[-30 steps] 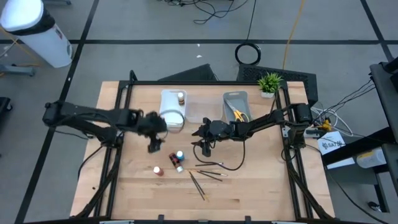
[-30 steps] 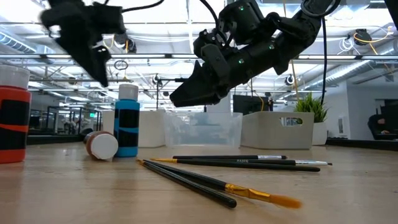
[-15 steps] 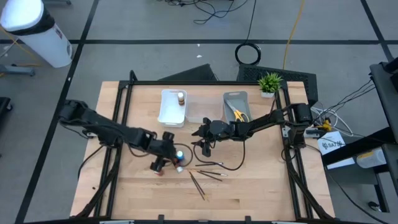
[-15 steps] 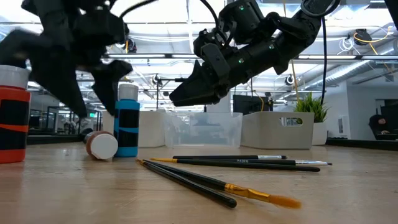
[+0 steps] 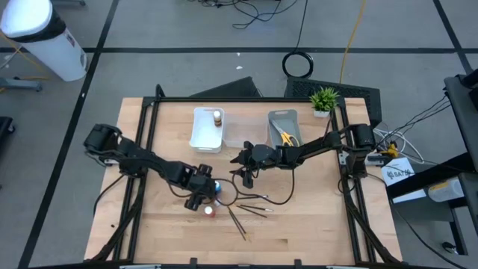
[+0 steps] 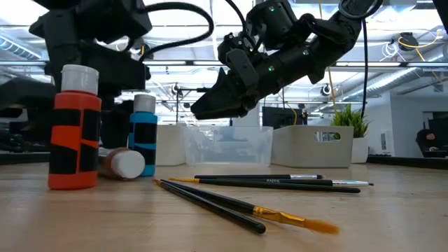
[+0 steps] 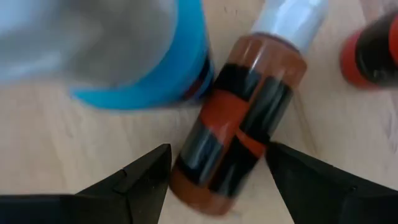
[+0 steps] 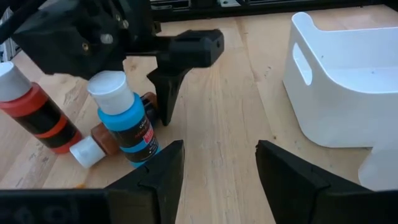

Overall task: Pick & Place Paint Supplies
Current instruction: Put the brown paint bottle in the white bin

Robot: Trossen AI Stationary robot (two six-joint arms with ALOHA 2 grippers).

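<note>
The left gripper is seen low over the wood, just left of centre in the high view, its fingers spread wide and closed on nothing. Between those open fingers, in the left wrist view, the reddish-brown bottle is found lying on its side, pale cap pointing away. It is touched by neither finger yet. Just beside it the blue bottle stands upright, and the orange bottle is posted at the left of the low view, also upright.

The right gripper is held above the table at mid-frame in the high view, jaws parted and empty, with the white tray off to one side. The brushes are left scattered on the boards at lower centre. A fourth bottle is already set in that white tray, and scissors are seen in the grey tray.

Risk is judged to lie in the crowding. A lying bottle can be rolled away if one finger arrives first. The blue bottle could be knocked over, since it stands so close to the near finger. A grip taken near the cap might let the bottle swing on the lift.
</note>
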